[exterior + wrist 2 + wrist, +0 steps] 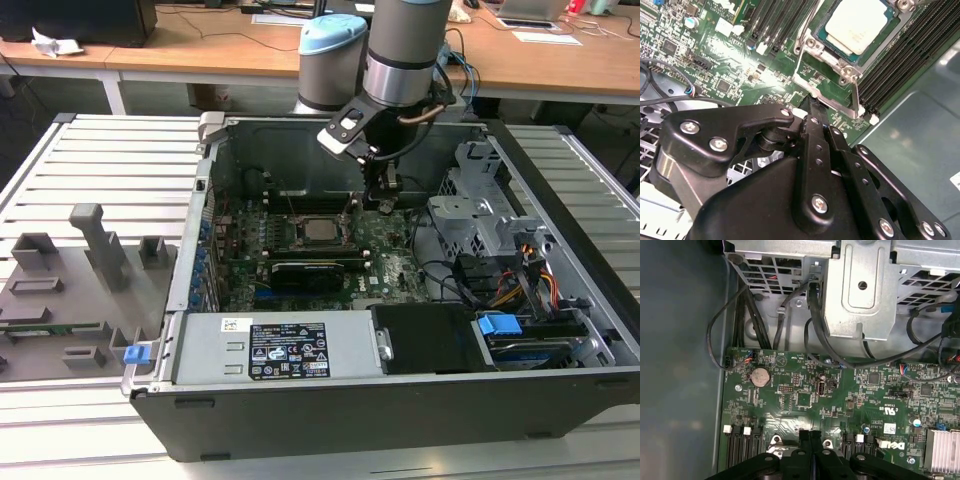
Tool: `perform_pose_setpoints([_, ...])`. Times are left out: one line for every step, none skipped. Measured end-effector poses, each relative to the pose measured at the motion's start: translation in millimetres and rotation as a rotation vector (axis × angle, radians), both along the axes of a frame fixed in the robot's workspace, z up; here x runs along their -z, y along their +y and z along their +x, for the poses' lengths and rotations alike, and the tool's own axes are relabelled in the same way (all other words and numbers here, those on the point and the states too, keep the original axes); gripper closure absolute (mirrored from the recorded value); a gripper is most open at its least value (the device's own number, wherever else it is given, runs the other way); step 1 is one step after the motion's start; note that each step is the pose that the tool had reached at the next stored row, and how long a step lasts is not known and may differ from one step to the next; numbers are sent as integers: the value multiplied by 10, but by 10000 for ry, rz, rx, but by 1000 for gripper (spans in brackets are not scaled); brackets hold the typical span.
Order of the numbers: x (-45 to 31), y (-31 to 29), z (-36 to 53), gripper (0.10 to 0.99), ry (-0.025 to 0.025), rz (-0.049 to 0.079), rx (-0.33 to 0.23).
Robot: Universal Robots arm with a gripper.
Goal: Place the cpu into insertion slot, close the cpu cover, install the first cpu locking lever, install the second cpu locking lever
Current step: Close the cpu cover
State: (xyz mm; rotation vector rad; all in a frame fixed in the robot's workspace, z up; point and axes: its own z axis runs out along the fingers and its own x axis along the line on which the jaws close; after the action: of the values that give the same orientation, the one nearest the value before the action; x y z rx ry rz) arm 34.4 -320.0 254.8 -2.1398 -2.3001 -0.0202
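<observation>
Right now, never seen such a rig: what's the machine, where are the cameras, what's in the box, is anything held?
One robot arm reaches into an open computer case on a slatted table. The exterior view looks on from off the arm; both wrist views ride on the arm, facing the green motherboard. The cpu lies seated there, the metal cpu cover framing it. The end effector has its fingers shut, tip close to a thin lever beside the cover; whether it pinches it I cannot tell. Grey holders stand on the table beside the case.
</observation>
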Motion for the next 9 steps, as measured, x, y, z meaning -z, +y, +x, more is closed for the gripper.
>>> perform_pose_setpoints([0, 0, -12, 980, 1, -1, 0])
perform_pose_setpoints([0, 0, -33, 980, 1, 0, 0])
perform_pose_setpoints([0, 0, -48, 980, 0, 0, 0])
perform_pose_setpoints([0, 0, -65, 980, 0, 0, -1])
perform_pose_setpoints([0, 0, -77, 980, 0, 0, 0])
perform_pose_setpoints([0, 0, -88, 980, 0, 0, 0])
perform_pose_setpoints([0, 0, -103, 980, 0, 0, 0])
perform_pose_setpoints([0, 0, -115, 980, 0, 0, 0])
perform_pose_setpoints([0, 0, -124, 980, 0, 0, 0])
